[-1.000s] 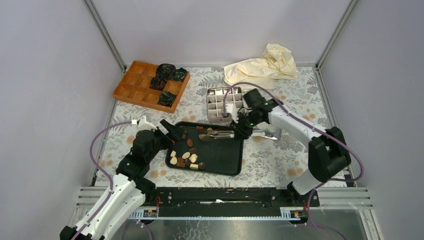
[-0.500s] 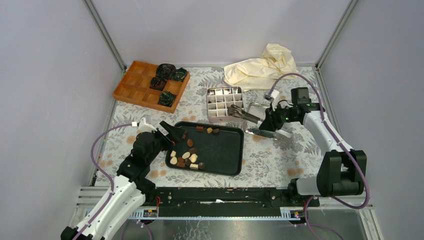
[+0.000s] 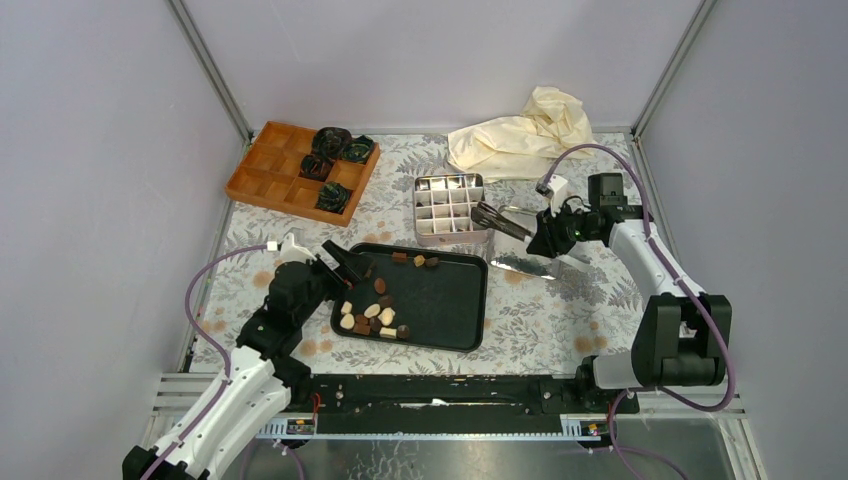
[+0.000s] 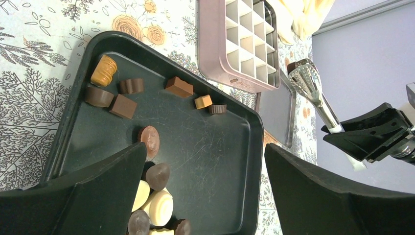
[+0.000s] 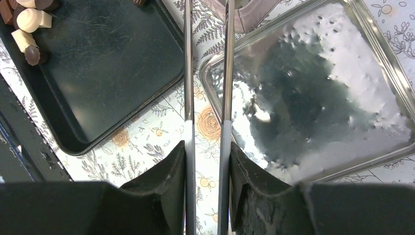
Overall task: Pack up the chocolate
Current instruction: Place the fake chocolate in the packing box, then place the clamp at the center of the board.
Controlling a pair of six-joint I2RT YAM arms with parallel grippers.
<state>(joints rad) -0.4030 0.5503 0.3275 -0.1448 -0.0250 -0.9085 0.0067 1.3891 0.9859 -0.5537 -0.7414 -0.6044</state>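
Observation:
Several chocolate pieces, dark brown, light brown and cream, lie in the black tray, mostly at its left end. My left gripper hangs open over that left end with nothing between its fingers. My right gripper is shut on the handles of metal tongs. Their tips reach to the right edge of the silver grid tin. Something dark shows at the tips; I cannot tell what it is.
The tin's shiny lid lies flat right of the tray, under the right arm. A wooden compartment box with crumpled dark paper cups stands at the back left. A cream cloth lies at the back right.
My right arm has swung from over the tray to the right and back, carrying the tongs to the tin's right edge. The left arm has barely moved.

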